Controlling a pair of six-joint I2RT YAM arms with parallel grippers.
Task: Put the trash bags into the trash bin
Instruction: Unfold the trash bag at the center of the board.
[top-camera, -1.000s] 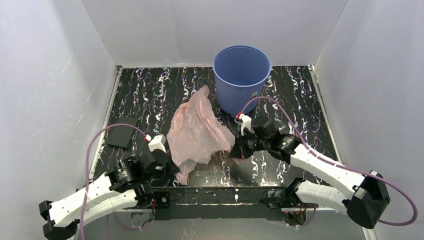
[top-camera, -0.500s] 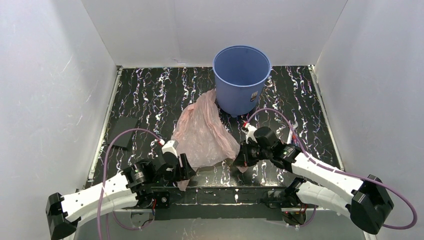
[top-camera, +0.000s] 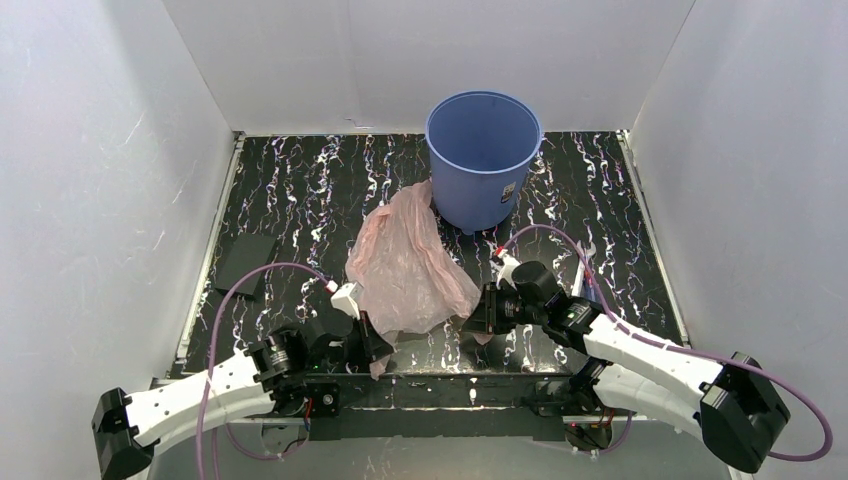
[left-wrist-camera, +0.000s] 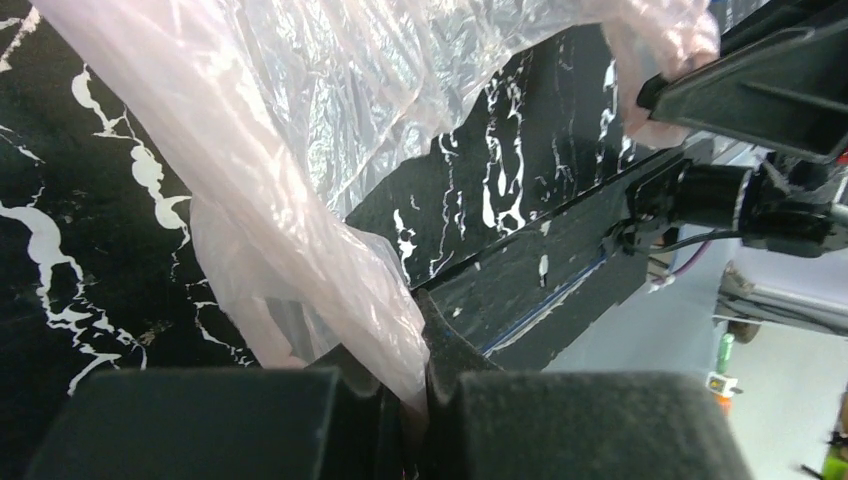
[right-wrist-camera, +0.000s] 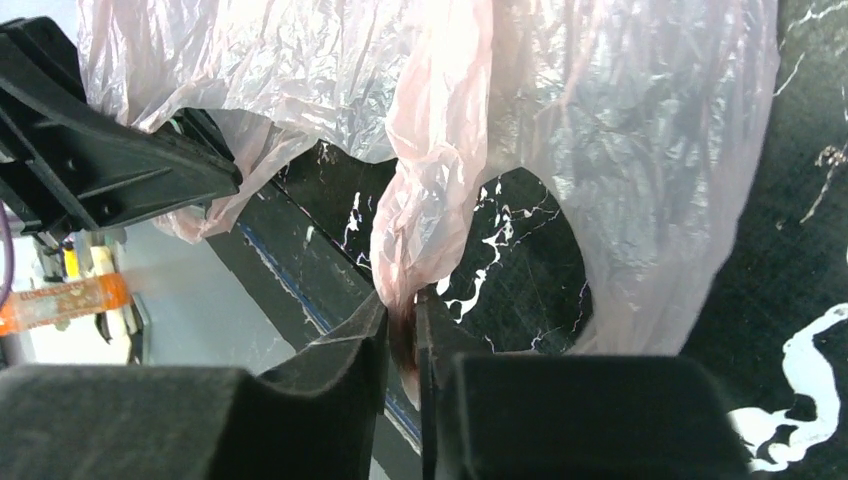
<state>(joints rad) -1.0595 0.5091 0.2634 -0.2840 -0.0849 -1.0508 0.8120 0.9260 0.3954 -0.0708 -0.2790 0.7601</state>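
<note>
The trash bag (top-camera: 410, 268), thin crinkled pale-pink film, lies spread on the black marbled table, its far tip against the foot of the blue trash bin (top-camera: 484, 155). The bin stands upright at the back. My left gripper (top-camera: 374, 347) sits low at the bag's near left corner. In the left wrist view it (left-wrist-camera: 415, 392) is shut on a fold of the bag (left-wrist-camera: 300, 150). My right gripper (top-camera: 479, 314) is at the near right corner. Its jaws (right-wrist-camera: 403, 338) stand a narrow slit apart, pinching a twisted strand of the bag (right-wrist-camera: 600, 130).
A flat black square pad (top-camera: 245, 263) lies at the table's left side. White walls close in the left, right and back. A black rail (top-camera: 440, 386) runs along the near edge just in front of both grippers.
My left gripper swung right to the bag's near corner, opened and then shut on the film. The right gripper drew back slightly toward the near edge. The bag shifted a little toward the bin.
</note>
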